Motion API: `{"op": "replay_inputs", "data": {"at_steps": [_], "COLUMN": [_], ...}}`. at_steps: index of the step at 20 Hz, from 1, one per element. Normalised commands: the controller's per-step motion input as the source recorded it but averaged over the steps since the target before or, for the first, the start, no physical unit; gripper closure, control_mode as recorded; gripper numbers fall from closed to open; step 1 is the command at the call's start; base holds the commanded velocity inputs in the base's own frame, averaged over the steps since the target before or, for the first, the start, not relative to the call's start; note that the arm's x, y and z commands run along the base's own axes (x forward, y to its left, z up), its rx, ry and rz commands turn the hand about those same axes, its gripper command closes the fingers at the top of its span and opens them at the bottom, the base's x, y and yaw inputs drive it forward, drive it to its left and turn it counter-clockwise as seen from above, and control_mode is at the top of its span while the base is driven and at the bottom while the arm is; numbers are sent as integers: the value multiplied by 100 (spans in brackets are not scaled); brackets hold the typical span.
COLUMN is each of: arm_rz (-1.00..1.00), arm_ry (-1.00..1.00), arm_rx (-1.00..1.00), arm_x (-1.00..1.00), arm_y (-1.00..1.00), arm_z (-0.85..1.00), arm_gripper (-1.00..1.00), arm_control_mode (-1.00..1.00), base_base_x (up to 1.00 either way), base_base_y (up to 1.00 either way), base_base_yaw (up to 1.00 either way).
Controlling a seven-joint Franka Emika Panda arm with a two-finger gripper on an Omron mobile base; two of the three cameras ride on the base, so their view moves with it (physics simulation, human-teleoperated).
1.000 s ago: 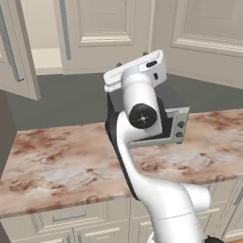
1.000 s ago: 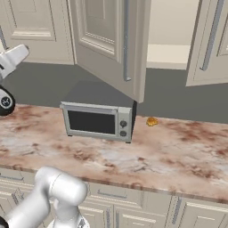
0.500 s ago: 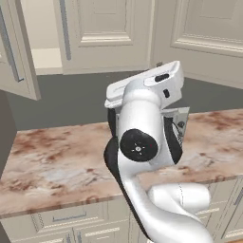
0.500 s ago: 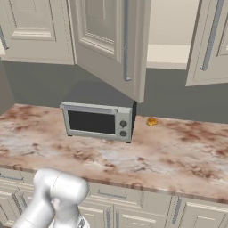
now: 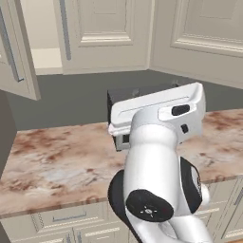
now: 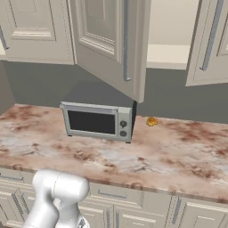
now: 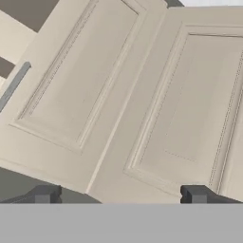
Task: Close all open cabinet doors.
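Countertop point(image 6: 178, 156) of mottled brown marble spans the scene, its near edge bare. Above it hang the cabinet doors: one point(image 6: 109, 42) stands swung out over the microwave point(image 6: 98, 116), another point(image 6: 211, 42) is ajar at far right, and a third point(image 5: 16, 47) is open at the left. No writing is legible anywhere. A small orange object point(image 6: 152, 121) lies right of the microwave. The gripper point(image 7: 118, 194) is released, fingertips point(image 7: 45, 194) spread wide before two panelled doors, nothing between them.
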Motion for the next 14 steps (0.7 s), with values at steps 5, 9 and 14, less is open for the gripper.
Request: {"op": "replay_inputs", "data": {"at_steps": [5, 9, 14], "arm_rz": [13, 13, 9], "arm_ry": [-4, -2, 0], "arm_rx": [0, 0, 0], "arm_x": [-21, -31, -27], "arm_y": [39, 49, 69], "arm_z": [-21, -9, -3], "arm_gripper": [-100, -100, -100], "arm_control_mode": [-100, -100, -100], "base_base_x": [0, 0, 0], "base_base_y": [0, 0, 0], "base_base_yaw": [0, 0, 0]}}
